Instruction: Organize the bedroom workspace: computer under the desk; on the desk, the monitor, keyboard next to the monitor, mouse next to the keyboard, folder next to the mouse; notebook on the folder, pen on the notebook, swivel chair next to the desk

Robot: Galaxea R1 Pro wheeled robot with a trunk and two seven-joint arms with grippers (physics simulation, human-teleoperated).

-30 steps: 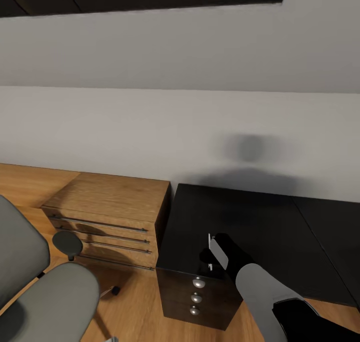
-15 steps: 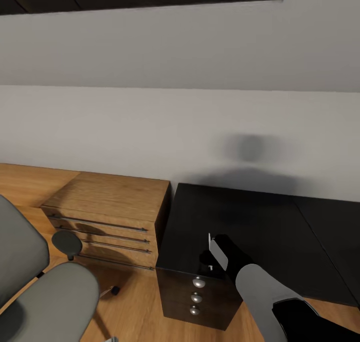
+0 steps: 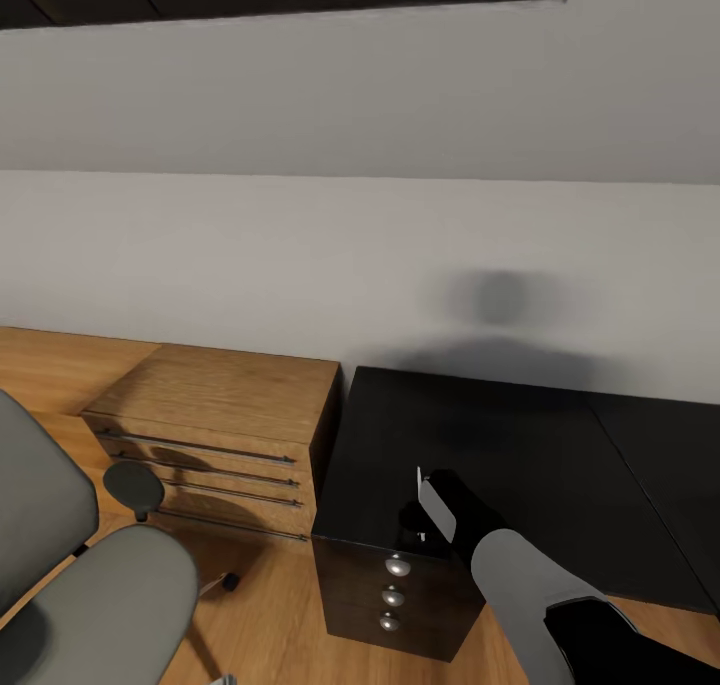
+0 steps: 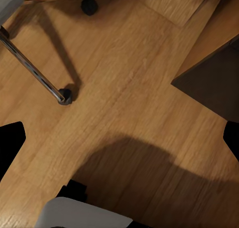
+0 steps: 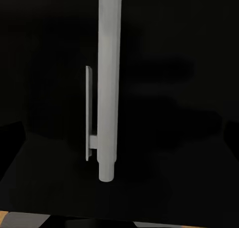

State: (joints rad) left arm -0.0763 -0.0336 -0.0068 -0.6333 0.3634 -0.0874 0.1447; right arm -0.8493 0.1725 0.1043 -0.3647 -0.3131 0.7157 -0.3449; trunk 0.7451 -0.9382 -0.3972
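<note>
Holding: nothing; right gripper [image 3: 432, 510] is open over the pen [image 5: 108, 88], above the desk's [image 3: 520, 445] front-left corner.
Left gripper [image 4: 119, 138]: fingers wide apart, empty, over the floor [image 4: 124, 73] near the chair [image 3: 110, 595].
Risk: the pen is round and close to the edge; here on the desk top, it could roll off.

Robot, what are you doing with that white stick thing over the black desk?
The robot's right gripper is open above a thin pale object, likely the pen, on the front corner of the black desk, above its drawers. The grey swivel chair stands on the wooden floor beside a light wooden cabinet. The visible part of the desk top looks bare apart from that object.
</note>
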